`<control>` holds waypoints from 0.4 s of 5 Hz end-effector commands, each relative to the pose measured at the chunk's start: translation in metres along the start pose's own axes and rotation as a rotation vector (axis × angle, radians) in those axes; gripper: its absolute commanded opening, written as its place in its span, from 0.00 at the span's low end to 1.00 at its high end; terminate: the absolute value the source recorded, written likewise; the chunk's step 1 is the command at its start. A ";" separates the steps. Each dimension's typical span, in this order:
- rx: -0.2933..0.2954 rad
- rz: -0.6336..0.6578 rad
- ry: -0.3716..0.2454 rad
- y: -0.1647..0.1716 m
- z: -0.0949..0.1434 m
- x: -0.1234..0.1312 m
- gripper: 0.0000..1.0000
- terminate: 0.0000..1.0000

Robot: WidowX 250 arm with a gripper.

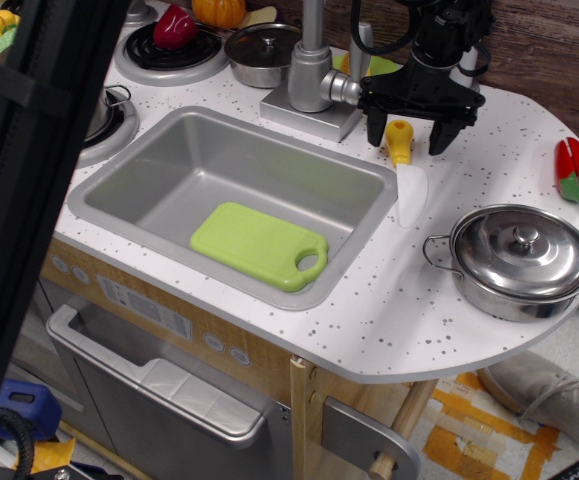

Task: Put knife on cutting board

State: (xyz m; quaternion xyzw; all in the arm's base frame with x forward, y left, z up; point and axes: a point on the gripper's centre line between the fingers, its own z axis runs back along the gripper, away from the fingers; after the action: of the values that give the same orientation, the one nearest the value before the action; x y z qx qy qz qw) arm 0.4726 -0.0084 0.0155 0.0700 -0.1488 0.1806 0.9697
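Observation:
The knife [407, 176] lies on the speckled counter just right of the sink, its yellow handle toward the back and its white blade toward the front. The lime-green cutting board [259, 245] lies flat in the bottom of the grey sink [169, 170], handle hole at its right end. My black gripper [407, 128] is open; its two fingers straddle the yellow handle, one on each side. I cannot tell whether the fingertips touch the counter.
A faucet [314, 70] stands just left of the gripper. A steel pot with lid [521, 260] sits on the counter at right, a red-and-green toy pepper [575, 172] beyond it. A lidded pan [261, 52] and stove burners lie at the back left. A black post [39, 150] blocks the left.

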 end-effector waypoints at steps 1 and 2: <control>-0.043 0.030 -0.047 0.008 0.009 0.018 1.00 0.00; -0.052 0.048 -0.045 0.010 0.004 0.016 0.00 0.00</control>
State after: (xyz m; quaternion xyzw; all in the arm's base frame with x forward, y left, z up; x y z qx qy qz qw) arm 0.4782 -0.0022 0.0066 0.0438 -0.1565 0.1938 0.9675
